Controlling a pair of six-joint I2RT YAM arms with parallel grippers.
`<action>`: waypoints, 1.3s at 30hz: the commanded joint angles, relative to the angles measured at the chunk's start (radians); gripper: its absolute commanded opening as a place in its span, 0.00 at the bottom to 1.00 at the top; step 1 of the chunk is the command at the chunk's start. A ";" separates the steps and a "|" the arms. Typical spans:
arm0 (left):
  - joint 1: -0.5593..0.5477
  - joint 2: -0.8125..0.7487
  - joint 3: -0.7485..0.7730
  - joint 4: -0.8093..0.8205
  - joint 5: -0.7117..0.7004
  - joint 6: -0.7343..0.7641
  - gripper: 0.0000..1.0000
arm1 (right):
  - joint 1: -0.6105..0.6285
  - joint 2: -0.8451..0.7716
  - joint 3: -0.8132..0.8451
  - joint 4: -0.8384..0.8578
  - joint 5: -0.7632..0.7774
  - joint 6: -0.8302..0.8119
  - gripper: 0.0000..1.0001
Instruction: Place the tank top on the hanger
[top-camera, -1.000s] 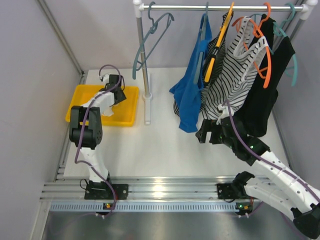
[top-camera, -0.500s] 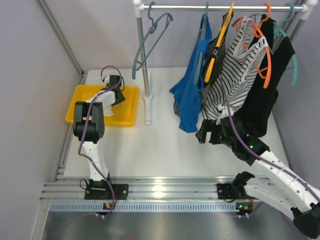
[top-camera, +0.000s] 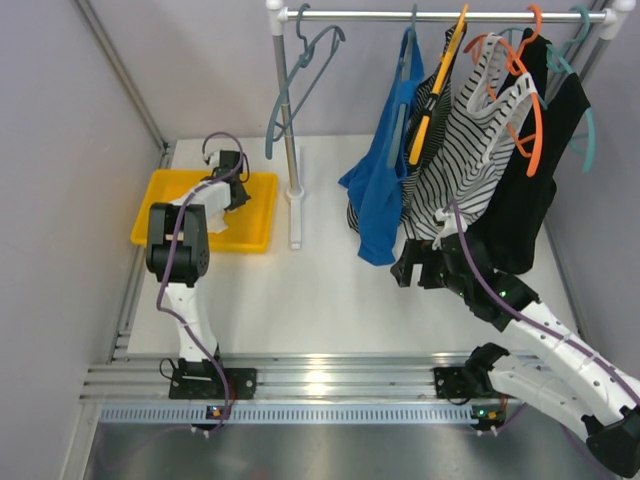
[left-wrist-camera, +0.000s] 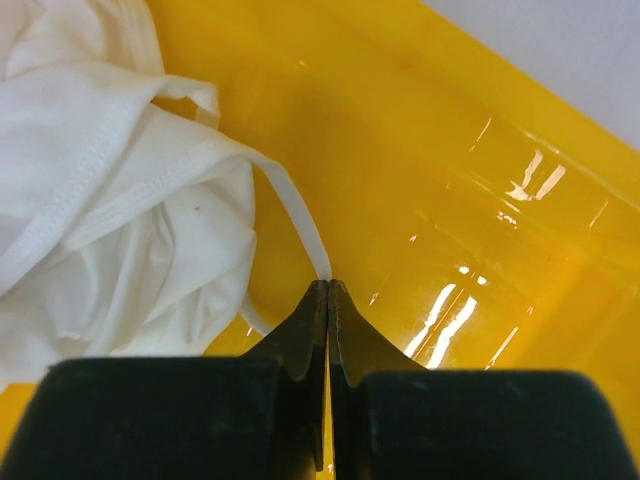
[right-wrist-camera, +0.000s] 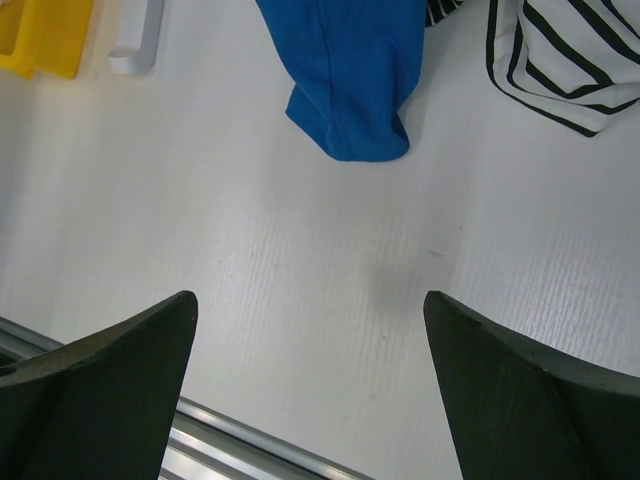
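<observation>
The white tank top (left-wrist-camera: 110, 200) lies crumpled in the yellow tray (left-wrist-camera: 450, 150). One thin shoulder strap (left-wrist-camera: 300, 225) runs down to my left gripper (left-wrist-camera: 328, 284), whose jaws are shut with the strap's end pinched at their tips. From above, that gripper (top-camera: 232, 195) sits low inside the tray (top-camera: 160, 215), and a bit of white fabric (top-camera: 214, 229) shows beside it. The grey-blue hanger (top-camera: 300, 80) hangs bare at the left end of the rail. My right gripper (right-wrist-camera: 310, 296) is open and holds nothing; it hovers over the white table near the blue top (right-wrist-camera: 350, 70).
A white rack post (top-camera: 292, 180) stands just right of the tray. On the rail (top-camera: 450, 15) hang the blue top (top-camera: 380, 180), a striped top (top-camera: 460, 160), a black garment (top-camera: 530, 190) and orange and teal hangers. A grey wall (top-camera: 60, 200) borders the tray's left side.
My left gripper's jaws have closed from open onto the tank top's strap, and the left arm's elbow shifted slightly. The right arm has stayed still.
</observation>
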 joint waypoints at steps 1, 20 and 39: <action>0.004 -0.102 -0.003 -0.054 -0.018 0.017 0.00 | -0.008 -0.011 0.019 0.045 -0.008 0.010 0.95; 0.002 -0.721 0.090 -0.226 0.133 0.044 0.00 | -0.008 0.035 0.062 0.062 -0.013 0.020 0.94; 0.002 -0.916 0.463 -0.390 0.397 0.037 0.00 | -0.008 0.037 0.115 0.040 0.028 0.020 0.94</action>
